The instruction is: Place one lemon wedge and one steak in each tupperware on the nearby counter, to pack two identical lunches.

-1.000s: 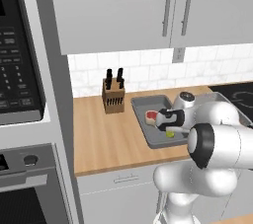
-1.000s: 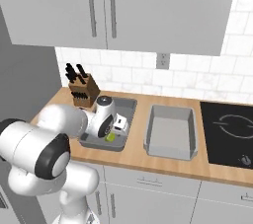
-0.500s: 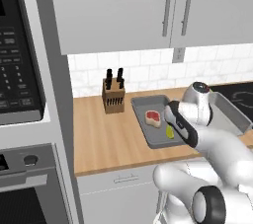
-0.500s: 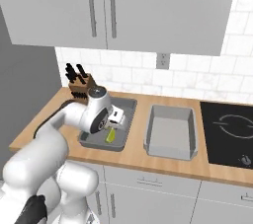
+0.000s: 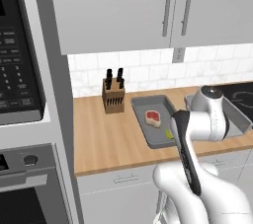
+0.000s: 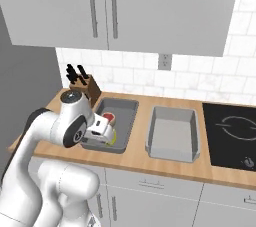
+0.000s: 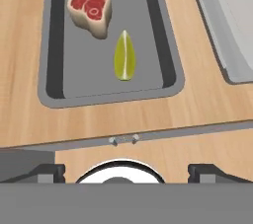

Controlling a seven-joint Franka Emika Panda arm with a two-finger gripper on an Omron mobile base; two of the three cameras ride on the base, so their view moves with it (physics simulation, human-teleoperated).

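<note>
- Tupperware (image 7: pixel 54 97) with the steak (image 7: pixel 90 2) and the lemon wedge (image 7: pixel 125 57) lies just ahead of the gripper (image 7: pixel 126 171) in the hand view, the wedge nearer the finger tips than the steak.
- Gripper jaws stand wide apart, released, holding nothing; the two dark tips sit at either side of the view's bottom.
- Second tupperware (image 6: pixel 172 133) sits ahead and to the right of the gripper, apart from the first tray, with nothing visible inside it.
- Both trays rest on the light wood-grain counter (image 5: pixel 108 136) over pale grey cabinet doors (image 6: pixel 145 201).
- Knife block (image 5: pixel 113 97) stands beyond the filled tray, to its left, against the white tiled wall (image 6: pixel 190 78).
- Black cooktop (image 6: pixel 232 133) lies past the second tray; grey upper cabinets (image 5: pixel 123 8) hang above.
</note>
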